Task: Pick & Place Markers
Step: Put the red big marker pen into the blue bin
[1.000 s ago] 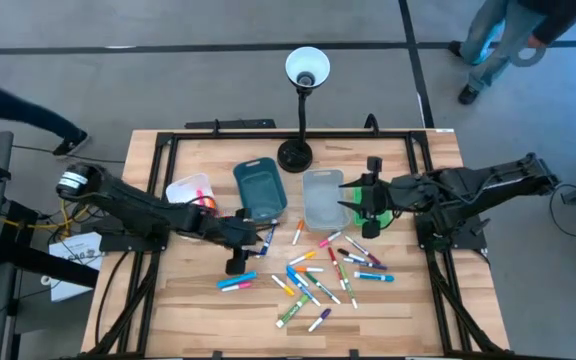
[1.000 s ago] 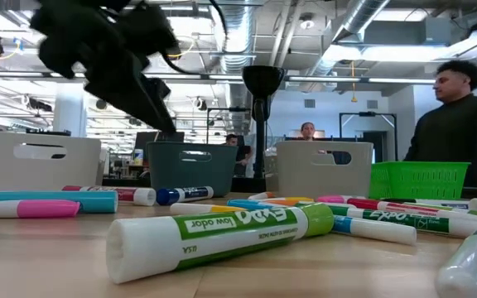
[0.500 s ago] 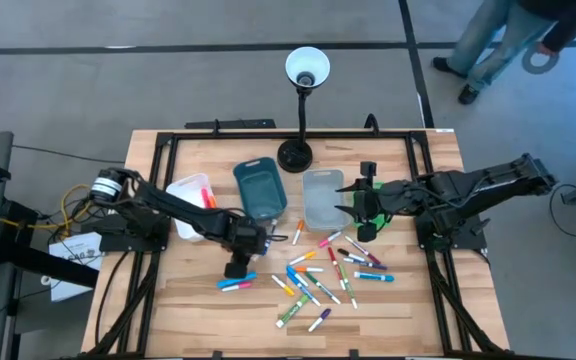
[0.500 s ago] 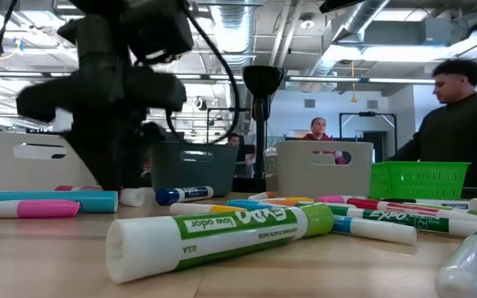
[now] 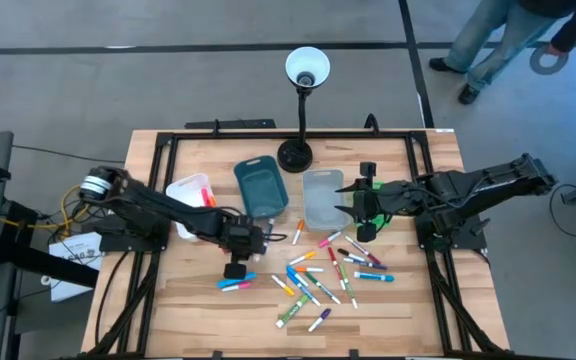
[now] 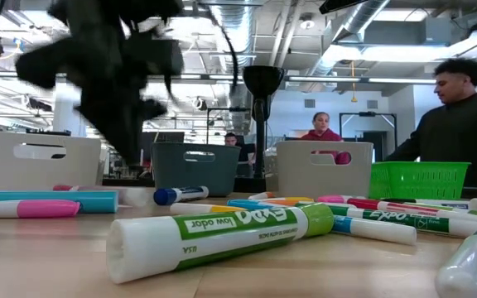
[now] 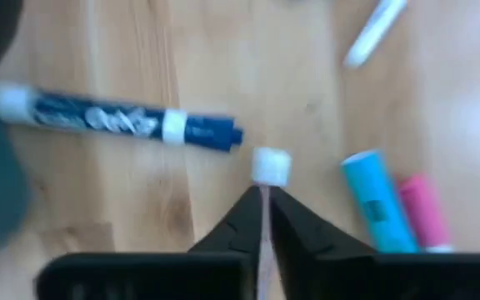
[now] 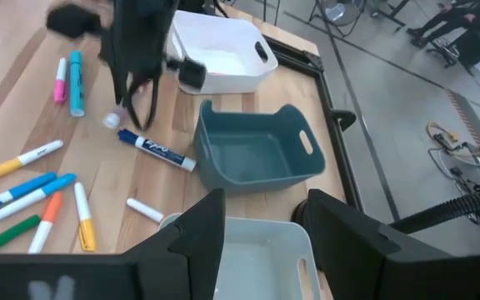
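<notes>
Many markers (image 5: 323, 275) lie loose on the wooden table, a cyan and a pink one (image 5: 236, 283) apart at the left. My left gripper (image 5: 259, 239) stands in front of the teal bin (image 5: 260, 190), shut on a thin marker with a white end (image 7: 270, 165), beside a blue marker (image 7: 115, 121). My right gripper (image 8: 261, 250) hangs open over the pale grey bin (image 5: 322, 198), next to the green basket (image 5: 376, 215), with nothing between its fingers. My left gripper pinches the marker between its two fingers (image 7: 240, 221), close behind the marker's white end (image 7: 270, 165), which sticks out past the fingertips. The fingers come from above and lie across the marker. Whether the marker is off the table, I cannot tell.
A white bin (image 5: 190, 193) with red and orange markers stands at the left of the teal bin. A black desk lamp (image 5: 303, 100) stands behind the bins. Black frame rails (image 5: 158, 200) run along the table's sides. People show in the room beyond.
My left gripper has come down toward the table next to the blue marker and has shut on the white-ended marker. My right gripper has kept still.
</notes>
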Controlling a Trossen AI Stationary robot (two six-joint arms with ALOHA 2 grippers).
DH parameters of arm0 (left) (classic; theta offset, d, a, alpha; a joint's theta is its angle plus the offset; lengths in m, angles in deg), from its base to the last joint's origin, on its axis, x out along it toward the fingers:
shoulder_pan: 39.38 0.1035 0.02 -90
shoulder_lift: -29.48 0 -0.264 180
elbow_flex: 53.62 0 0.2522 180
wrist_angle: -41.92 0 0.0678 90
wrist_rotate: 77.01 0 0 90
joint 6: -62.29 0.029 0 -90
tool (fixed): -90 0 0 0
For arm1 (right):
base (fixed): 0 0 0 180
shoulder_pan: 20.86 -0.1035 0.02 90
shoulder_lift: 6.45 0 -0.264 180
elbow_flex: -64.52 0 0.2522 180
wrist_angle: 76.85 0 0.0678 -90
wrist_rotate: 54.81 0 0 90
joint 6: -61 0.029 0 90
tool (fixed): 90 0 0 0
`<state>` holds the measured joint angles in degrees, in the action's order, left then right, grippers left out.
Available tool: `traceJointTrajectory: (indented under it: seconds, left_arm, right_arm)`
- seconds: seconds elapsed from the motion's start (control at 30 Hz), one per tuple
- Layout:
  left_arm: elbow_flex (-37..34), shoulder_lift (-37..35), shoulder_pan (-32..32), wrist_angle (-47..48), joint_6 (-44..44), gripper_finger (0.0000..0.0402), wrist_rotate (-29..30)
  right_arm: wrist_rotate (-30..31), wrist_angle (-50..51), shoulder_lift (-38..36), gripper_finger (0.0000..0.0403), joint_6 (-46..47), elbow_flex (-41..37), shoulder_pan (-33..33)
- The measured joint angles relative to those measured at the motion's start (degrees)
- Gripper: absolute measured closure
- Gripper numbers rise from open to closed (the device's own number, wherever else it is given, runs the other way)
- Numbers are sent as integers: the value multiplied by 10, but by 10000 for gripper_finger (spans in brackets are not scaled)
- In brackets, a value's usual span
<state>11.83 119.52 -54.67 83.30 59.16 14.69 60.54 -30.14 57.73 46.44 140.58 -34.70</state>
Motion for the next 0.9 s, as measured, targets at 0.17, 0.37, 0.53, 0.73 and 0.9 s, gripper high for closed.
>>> traceJointTrajectory:
  seconds: [0.17, 0.37, 0.53, 0.73, 0.9]
  left_arm:
    - [26, -119, -20, -5, 62, 398, 106]
    - [26, -170, 22, 6, 59, 394, 32]
    - [-11, -130, -3, 53, 5, 354, -36]
    - [-38, -56, -58, 57, 15, 286, -42]
    - [-39, -7, -86, 57, 27, 254, -43]
  right_arm:
    - [0, 0, 0, 243, 0, 0, 0]
    - [-1, 0, 0, 243, 1, 0, 0]
    - [-18, 0, 0, 244, 2, 0, 0]
    - [-19, -1, 0, 245, 6, 0, 0]
    - [-20, -2, 0, 246, 31, 0, 0]
